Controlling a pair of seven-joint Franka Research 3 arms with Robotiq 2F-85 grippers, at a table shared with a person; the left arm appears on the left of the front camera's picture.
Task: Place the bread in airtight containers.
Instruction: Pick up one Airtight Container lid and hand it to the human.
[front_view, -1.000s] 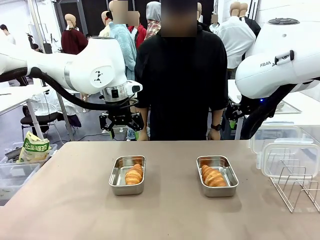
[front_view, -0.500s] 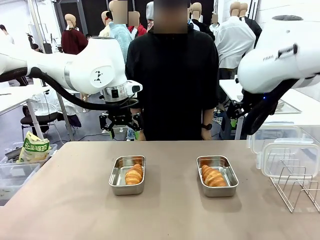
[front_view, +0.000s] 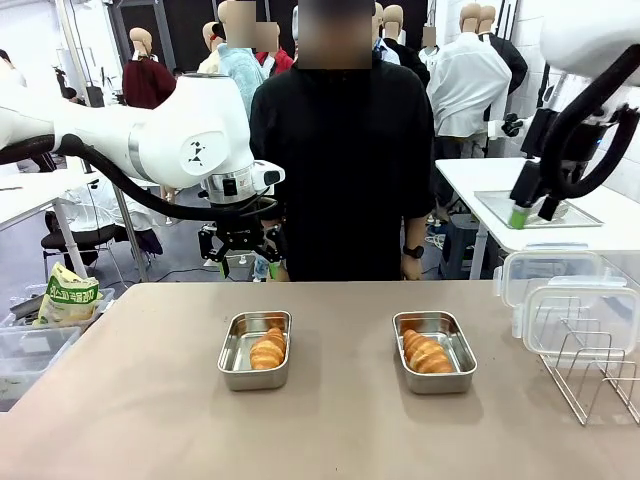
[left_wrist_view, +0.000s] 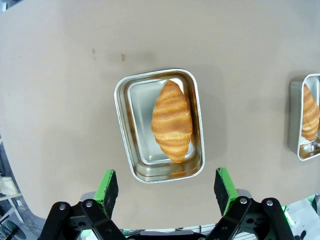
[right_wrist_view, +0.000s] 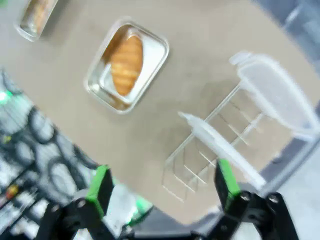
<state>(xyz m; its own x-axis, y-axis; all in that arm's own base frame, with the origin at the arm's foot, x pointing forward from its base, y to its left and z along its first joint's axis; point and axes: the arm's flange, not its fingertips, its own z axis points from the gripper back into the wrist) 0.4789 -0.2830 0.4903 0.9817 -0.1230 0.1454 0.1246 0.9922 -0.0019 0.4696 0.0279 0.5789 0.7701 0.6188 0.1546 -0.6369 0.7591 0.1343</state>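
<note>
**Front view.** Brown table (front_view: 120, 400), seen from the robot's side.
- Left pan (front_view: 252, 381): lidless, left of the table's middle, with the left croissant (front_view: 268, 348) lying lengthwise inside.
- Right pan (front_view: 435, 385): lidless, right of the middle and well apart from the first, with the right croissant (front_view: 427, 353) inside at a slight angle.
- Two clear lids at the right edge, the rear lid (front_view: 548, 278) and the front lid (front_view: 585, 318), by the wire rack (front_view: 590, 385).
- Left gripper (front_view: 240, 245): raised above the far edge, nothing in it.
- Right gripper (front_view: 533, 213): high beyond the far right corner, green pads apart, empty.
- Person in a black top (front_view: 340, 150) at the far edge, a dark watch (front_view: 412, 252) on one wrist.
- Black emblem (front_view: 197, 152) on the left arm, no legible lettering.
- Yellow-green bag (front_view: 68, 297) off the left edge, print too small to read.

**Left wrist view.** Looking straight down at the left pan (left_wrist_view: 120, 107), shiny with rounded corners.
- Left croissant (left_wrist_view: 172, 121) resting against one long wall.
- Gripper's own fingers (left_wrist_view: 107, 187) spread wider than the pan, clear of it.
- Right pan (left_wrist_view: 294, 120), cut by the picture edge, with its croissant (left_wrist_view: 311, 112) partly visible.
- No labels or writing.

**Right wrist view.** Blurred.
- Right pan (right_wrist_view: 95, 85) with its croissant (right_wrist_view: 125, 62) near the table edge.
- Left pan (right_wrist_view: 30, 30) at the picture's corner.
- Wire rack (right_wrist_view: 200, 165) and both lids (right_wrist_view: 280, 95) beyond.
- Green fingers (right_wrist_view: 100, 185) set wide, nothing between them.
- No legible print.
</note>
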